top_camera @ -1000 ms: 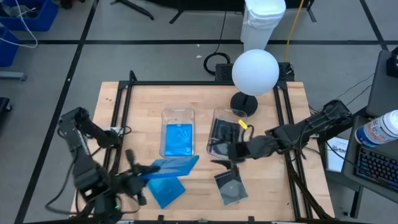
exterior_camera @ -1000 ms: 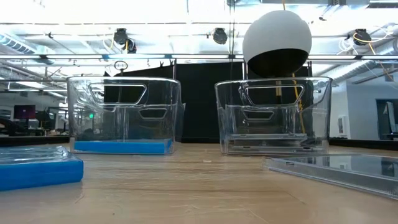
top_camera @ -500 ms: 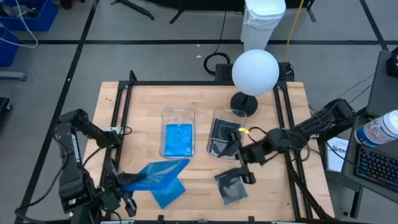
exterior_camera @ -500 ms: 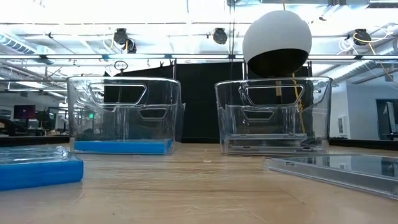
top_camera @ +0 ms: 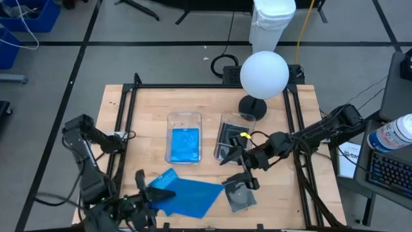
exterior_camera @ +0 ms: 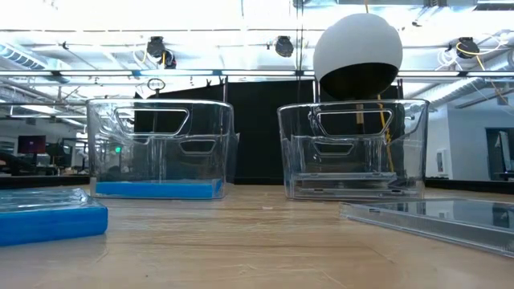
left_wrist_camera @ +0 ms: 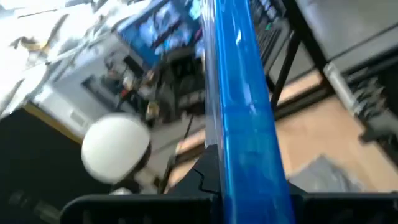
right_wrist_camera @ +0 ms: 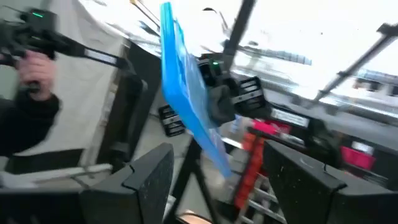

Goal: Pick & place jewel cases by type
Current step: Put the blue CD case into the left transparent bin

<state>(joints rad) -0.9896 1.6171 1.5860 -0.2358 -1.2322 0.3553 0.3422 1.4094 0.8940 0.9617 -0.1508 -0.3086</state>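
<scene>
My left gripper (top_camera: 156, 194), at the table's near-left, is shut on a bright blue jewel case (top_camera: 193, 197). The case shows edge-on in the left wrist view (left_wrist_camera: 239, 118) and far off in the right wrist view (right_wrist_camera: 186, 93). A second blue case (top_camera: 166, 175) lies flat on the table, partly under the held one, and also shows in the low view (exterior_camera: 44, 218). A grey case with a disc (top_camera: 239, 193) lies flat near the near edge. My right gripper (top_camera: 237, 170) hangs open above the table, between that grey case and the right bin (top_camera: 232, 138). My left gripper pinches the blue jewel case between its two fingers at the case's left edge (top_camera: 165, 194). The fingers come level from the table's left. The case juts out to the right, its broad face up, above the blue case lying on the table.
Two clear bins stand mid-table: the left bin (top_camera: 185, 138) holds a blue case and the right one holds dark cases. A lamp with a white globe (top_camera: 264, 74) stands behind them. A black frame (top_camera: 129, 122) edges the wooden table.
My left gripper has swung toward the near edge and turned. The blue case it carries now shows its broad face to the high view and reaches farther right. My right gripper has drawn back from the right bin toward the near edge.
</scene>
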